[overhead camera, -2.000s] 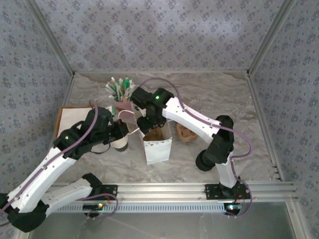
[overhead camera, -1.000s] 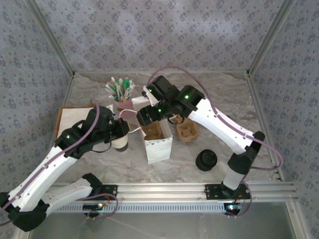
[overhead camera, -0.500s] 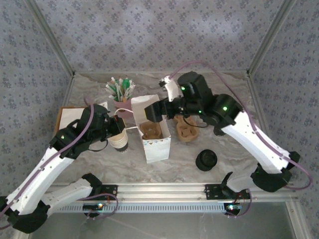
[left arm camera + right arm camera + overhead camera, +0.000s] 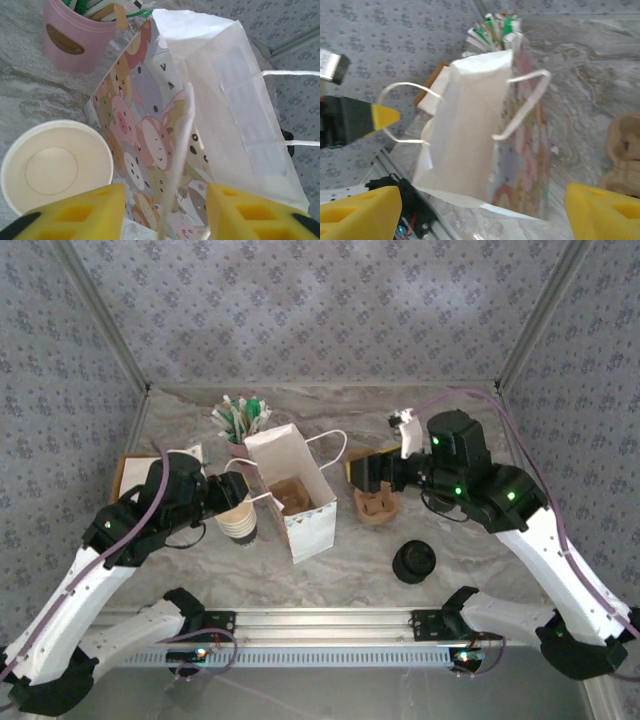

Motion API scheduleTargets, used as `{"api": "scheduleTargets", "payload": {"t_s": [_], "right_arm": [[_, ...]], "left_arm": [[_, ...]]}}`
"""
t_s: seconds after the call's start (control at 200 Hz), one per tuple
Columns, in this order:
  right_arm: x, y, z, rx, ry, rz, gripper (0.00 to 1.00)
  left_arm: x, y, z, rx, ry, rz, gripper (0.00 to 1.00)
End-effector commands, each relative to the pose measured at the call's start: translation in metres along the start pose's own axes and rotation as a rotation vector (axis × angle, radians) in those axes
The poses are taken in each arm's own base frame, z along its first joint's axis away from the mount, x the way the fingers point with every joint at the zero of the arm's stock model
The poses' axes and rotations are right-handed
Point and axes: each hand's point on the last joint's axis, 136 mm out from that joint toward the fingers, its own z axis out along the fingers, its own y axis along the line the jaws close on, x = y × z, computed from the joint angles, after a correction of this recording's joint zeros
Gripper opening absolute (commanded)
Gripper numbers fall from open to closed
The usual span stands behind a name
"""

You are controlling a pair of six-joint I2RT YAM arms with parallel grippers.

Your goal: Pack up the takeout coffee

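The takeout coffee is out of view or hidden. A white paper bag (image 4: 312, 528) with cartoon animals (image 4: 145, 150) stands open mid-table, a brown cardboard carrier (image 4: 296, 497) inside it. My left gripper (image 4: 228, 490) (image 4: 165, 202) is open just left of the bag. The bag's white handle (image 4: 183, 135) hangs loose between its yellow fingers (image 4: 90, 210). My right gripper (image 4: 362, 472) (image 4: 482, 215) is open wide and empty, up and to the right of the bag (image 4: 470, 140). A black lid (image 4: 415, 560) lies front right.
A stack of nested white cups (image 4: 240, 522) (image 4: 52, 170) stands against the bag's left side. A pink cup of sticks (image 4: 243, 428) (image 4: 70, 37) is behind it. A cardboard cup carrier (image 4: 377, 506) (image 4: 625, 150) sits right of the bag, a brown board (image 4: 125, 475) at far left.
The right arm has drawn back to the right, away from the bag's mouth. The left gripper has opened and let go of the handle. The bag now stands wider open, tilted back.
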Motion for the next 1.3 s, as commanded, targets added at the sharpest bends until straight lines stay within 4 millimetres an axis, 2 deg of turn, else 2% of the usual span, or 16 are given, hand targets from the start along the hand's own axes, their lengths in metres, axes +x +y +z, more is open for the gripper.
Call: {"api": "scheduleTargets", "payload": {"t_s": [0.0, 0.17, 0.33, 0.42, 0.575, 0.615, 0.625, 0.645, 0.809, 0.974, 1.094, 1.294], "right_arm": [[0.011, -0.009, -0.014, 0.004, -0.011, 0.029, 0.87], [0.028, -0.025, -0.028, 0.037, -0.015, 0.055, 0.87], [0.039, -0.029, -0.037, 0.044, -0.015, 0.049, 0.87], [0.043, -0.03, -0.039, 0.04, -0.017, 0.04, 0.87], [0.053, -0.033, -0.042, 0.045, -0.011, 0.026, 0.88], [0.053, -0.032, -0.044, 0.043, -0.016, 0.019, 0.88], [0.061, -0.037, -0.039, 0.051, 0.007, 0.026, 0.88], [0.065, -0.039, -0.037, 0.054, 0.015, 0.028, 0.88], [0.079, -0.045, -0.032, 0.055, 0.036, 0.016, 0.88], [0.09, -0.05, -0.022, 0.048, 0.069, 0.021, 0.88], [0.098, -0.058, -0.017, 0.074, 0.092, 0.032, 0.88], [0.106, -0.066, -0.005, 0.087, 0.123, 0.052, 0.88]], "left_arm": [[-0.005, -0.007, -0.01, 0.031, -0.007, 0.004, 0.58], [-0.008, -0.018, -0.023, 0.08, -0.004, 0.004, 0.72], [-0.01, -0.028, -0.036, 0.128, 0.004, 0.006, 0.83], [-0.011, -0.029, -0.044, 0.138, -0.003, 0.008, 0.91], [-0.011, -0.024, -0.057, 0.153, -0.032, 0.007, 0.98], [-0.011, -0.021, -0.059, 0.149, -0.038, 0.004, 0.98], [-0.011, -0.021, -0.06, 0.151, -0.04, 0.003, 0.99], [-0.011, -0.02, -0.062, 0.151, -0.046, 0.001, 0.99], [-0.007, -0.011, -0.073, 0.166, -0.069, -0.015, 0.99], [0.005, -0.002, -0.075, 0.163, -0.041, -0.033, 0.98], [0.018, 0.003, -0.068, 0.155, 0.011, -0.03, 0.93], [0.041, -0.001, -0.052, 0.18, 0.125, -0.038, 0.76]]}}
